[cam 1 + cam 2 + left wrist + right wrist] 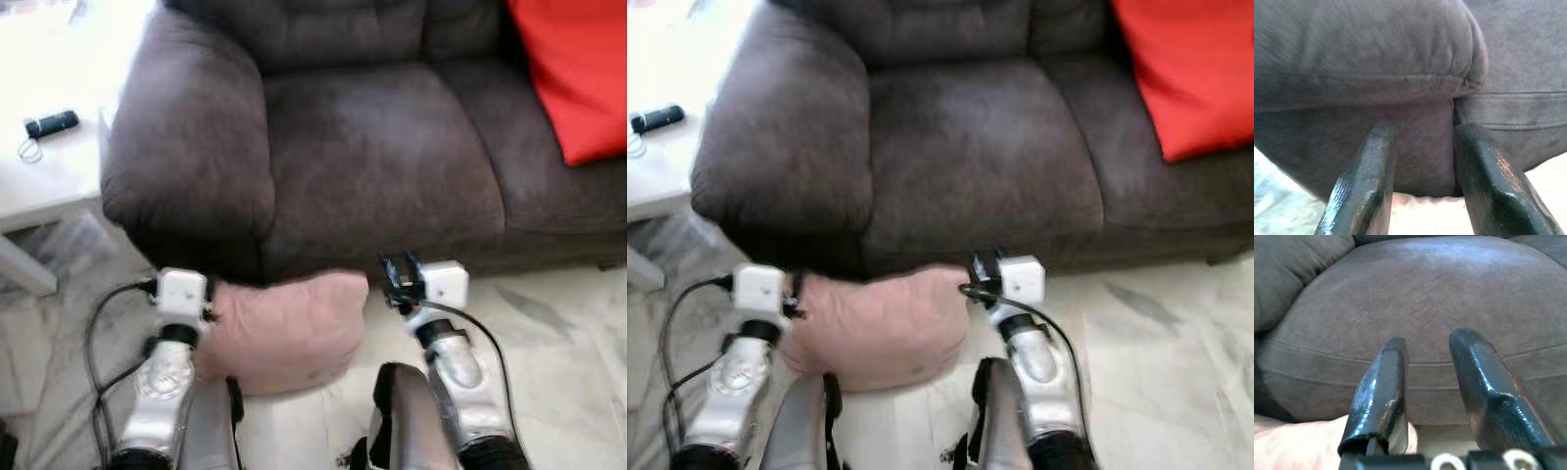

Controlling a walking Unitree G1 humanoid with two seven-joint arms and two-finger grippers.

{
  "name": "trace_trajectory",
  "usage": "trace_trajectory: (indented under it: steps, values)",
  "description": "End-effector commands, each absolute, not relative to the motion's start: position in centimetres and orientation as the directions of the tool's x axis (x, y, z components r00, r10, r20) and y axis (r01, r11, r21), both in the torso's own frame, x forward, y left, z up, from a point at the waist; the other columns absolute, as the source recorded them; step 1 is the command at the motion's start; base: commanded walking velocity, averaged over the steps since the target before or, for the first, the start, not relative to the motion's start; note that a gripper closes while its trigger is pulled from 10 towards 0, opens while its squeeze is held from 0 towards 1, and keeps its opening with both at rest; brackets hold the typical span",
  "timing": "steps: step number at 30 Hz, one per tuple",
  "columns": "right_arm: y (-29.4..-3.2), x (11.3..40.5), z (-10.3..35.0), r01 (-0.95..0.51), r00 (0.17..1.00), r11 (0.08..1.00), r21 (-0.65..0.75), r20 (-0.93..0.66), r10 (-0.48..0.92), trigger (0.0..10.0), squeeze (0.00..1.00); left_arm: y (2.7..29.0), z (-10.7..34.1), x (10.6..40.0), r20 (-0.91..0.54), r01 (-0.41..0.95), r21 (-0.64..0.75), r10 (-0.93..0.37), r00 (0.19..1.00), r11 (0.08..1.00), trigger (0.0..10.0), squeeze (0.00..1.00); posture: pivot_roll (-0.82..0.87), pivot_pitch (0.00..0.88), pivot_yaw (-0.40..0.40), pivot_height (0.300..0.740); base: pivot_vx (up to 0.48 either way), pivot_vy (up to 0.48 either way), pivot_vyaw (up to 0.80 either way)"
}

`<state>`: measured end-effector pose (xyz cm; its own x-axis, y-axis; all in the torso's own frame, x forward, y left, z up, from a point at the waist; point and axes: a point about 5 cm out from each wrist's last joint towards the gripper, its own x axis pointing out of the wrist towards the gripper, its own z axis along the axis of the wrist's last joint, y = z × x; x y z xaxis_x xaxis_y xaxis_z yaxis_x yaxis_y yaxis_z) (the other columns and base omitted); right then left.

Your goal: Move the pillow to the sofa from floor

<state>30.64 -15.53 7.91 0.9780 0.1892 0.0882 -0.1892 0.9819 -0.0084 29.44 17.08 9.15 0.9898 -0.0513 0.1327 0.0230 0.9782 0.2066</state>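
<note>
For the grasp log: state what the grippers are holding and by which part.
Neither pinches anything. The pink pillow lies loose between the two arms: left gripper at one side, right gripper at the other, both with fingers apart, pointing at the sofa.

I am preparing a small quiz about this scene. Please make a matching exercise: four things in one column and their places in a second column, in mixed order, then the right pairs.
Things:
1. pink pillow
2. red cushion
3. black remote
4. right gripper

Places:
A. on the white side table
B. at the right end of the brown sofa
C. between the two arms, before the sofa's front
D. beside the pillow's right edge

Pairs: 1-C, 2-B, 3-A, 4-D
</note>
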Motion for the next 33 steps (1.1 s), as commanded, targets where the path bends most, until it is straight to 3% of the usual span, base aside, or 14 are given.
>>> trace_trajectory:
  steps: [1, 16, 17, 23, 33]
  values:
    - [-14.4, 30.4, 7.6, -0.225, 0.971, 0.974, 0.001, 0.077, 0.225, 10.0, 0.00, 18.1, 8.2, 28.9, 0.088, 0.006, 0.210, -0.025, 0.996, 0.978, 10.0, 0.00, 0.06, 0.207, -0.007, 0.469, 0.000, 0.000, 0.80]
    - [-15.0, 30.3, 7.5, -0.216, 0.975, 0.976, 0.013, 0.066, 0.214, 10.0, 0.00, 20.2, 4.3, 30.1, -0.233, 0.006, 0.069, 0.010, 0.972, 0.998, 10.0, 0.00, 0.04, 0.223, -0.016, 0.469, 0.000, 0.000, 0.05]
    - [-15.1, 30.3, 7.7, -0.215, 0.974, 0.977, 0.012, 0.069, 0.213, 10.0, 0.00, 21.0, 4.4, 30.4, -0.244, -0.030, 0.069, 0.046, 0.969, 0.997, 10.0, 1.00, 0.03, 0.227, -0.018, 0.469, 0.000, 0.000, 0.00]
    - [-15.7, 30.0, 8.0, -0.219, 0.973, 0.976, 0.000, 0.077, 0.218, 10.0, 0.00, 22.9, 5.6, 32.0, -0.240, -0.109, 0.020, 0.110, 0.964, 0.994, 10.0, 1.00, 0.01, 0.245, -0.035, 0.469, 0.000, 0.000, 0.00]
    - [-15.7, 29.7, 9.0, -0.266, 0.960, 0.964, -0.021, 0.083, 0.267, 10.0, 0.00, 22.9, 7.3, 33.7, -0.203, -0.105, -0.049, 0.093, 0.975, 0.993, 10.0, 1.00, -0.02, 0.296, -0.081, 0.469, 0.000, 0.000, 0.00]
